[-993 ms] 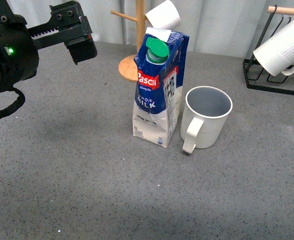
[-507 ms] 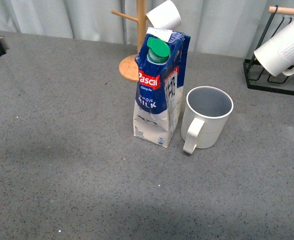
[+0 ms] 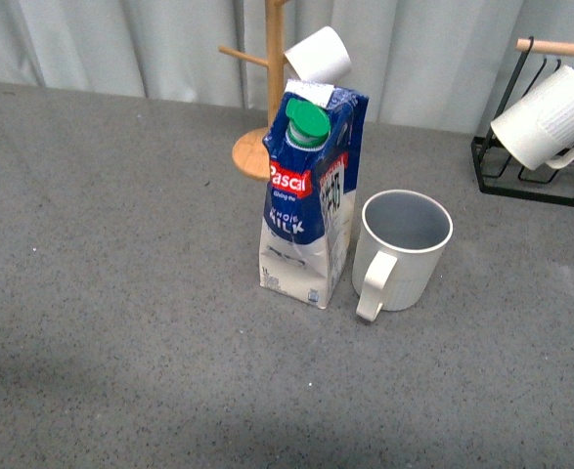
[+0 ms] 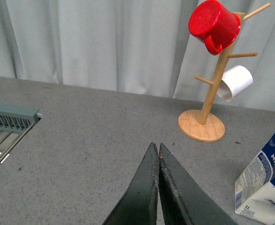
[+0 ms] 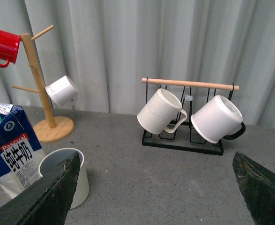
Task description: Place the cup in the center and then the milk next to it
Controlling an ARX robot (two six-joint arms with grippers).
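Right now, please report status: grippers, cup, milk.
Left gripper shut, empty. Right gripper open, empty. Cup upright at center, milk upright beside it. Nothing in the way.

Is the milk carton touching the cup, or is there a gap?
Cannot tell. In the front view the milk carton and the cup stand side by side, very close, but the carton's edge overlaps the cup's side. The right wrist view shows them overlapping too.
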